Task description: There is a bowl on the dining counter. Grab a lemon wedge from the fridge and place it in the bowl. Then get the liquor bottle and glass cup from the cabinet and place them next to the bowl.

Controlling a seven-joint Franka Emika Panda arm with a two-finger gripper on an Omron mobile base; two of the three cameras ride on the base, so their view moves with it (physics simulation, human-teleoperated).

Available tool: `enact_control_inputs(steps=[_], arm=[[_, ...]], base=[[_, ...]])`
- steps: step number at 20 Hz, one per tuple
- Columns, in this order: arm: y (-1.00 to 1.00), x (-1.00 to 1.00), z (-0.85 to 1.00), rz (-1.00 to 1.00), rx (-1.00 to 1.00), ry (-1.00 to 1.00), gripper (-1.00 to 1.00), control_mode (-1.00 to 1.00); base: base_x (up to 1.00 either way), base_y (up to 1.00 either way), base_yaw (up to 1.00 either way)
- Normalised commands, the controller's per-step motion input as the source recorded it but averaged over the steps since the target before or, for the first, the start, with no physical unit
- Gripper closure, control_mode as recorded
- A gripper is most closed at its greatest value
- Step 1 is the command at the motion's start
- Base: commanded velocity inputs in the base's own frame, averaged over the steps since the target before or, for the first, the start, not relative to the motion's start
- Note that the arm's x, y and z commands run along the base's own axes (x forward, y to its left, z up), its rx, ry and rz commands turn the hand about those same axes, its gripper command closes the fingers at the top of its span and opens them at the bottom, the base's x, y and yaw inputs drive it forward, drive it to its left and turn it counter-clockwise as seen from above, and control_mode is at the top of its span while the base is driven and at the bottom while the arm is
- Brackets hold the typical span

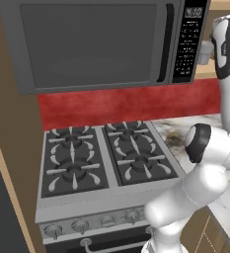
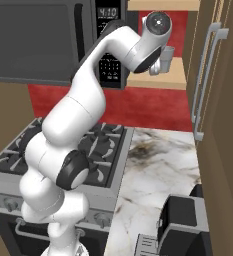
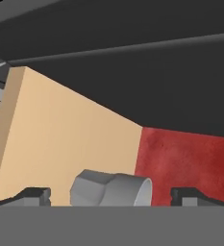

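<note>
The glass cup (image 2: pixel 168 52), a small grey translucent tumbler, stands on the tan wood shelf of the cabinet (image 2: pixel 160 80), right of the microwave. My arm reaches up to it, and the gripper (image 2: pixel 159 64) is at the cup. In the hand view, which is rolled, the cup (image 3: pixel 111 188) lies between the two dark fingertips (image 3: pixel 34 196), which stand wide apart on either side. The gripper (image 3: pixel 111 198) is open and its tips are apart from the cup's walls. The bowl, dining counter, lemon wedge, fridge and liquor bottle are out of view.
The dark grey microwave (image 1: pixel 96 44) hangs close to the left of the shelf. Below are a red backsplash (image 2: pixel 153 107), a gas stove (image 1: pixel 101 153) and a marbled counter (image 2: pixel 158 170) with a dark appliance (image 2: pixel 184 225). Tall wood doors with bar handles (image 2: pixel 206 80) stand at the right.
</note>
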Motion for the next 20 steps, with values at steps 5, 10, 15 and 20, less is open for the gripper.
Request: enact_control_inputs(steps=[5,10,15,20], arm=[[0.00,0.06,0.00,0.01,0.00,0.00,-1.00,-1.00],[0.00,0.10,0.00,0.01,0.00,0.00,-1.00,-1.00],[0.00,0.13,0.00,0.01,0.00,0.00,-1.00,-1.00],[-0.03,0.11,0.00,0.03,0.00,0.00,-1.00,-1.00]], base=[[0.00,0.00,0.00],[0.00,0.00,0.00],[0.00,0.00,0.00],[0.00,0.00,0.00]])
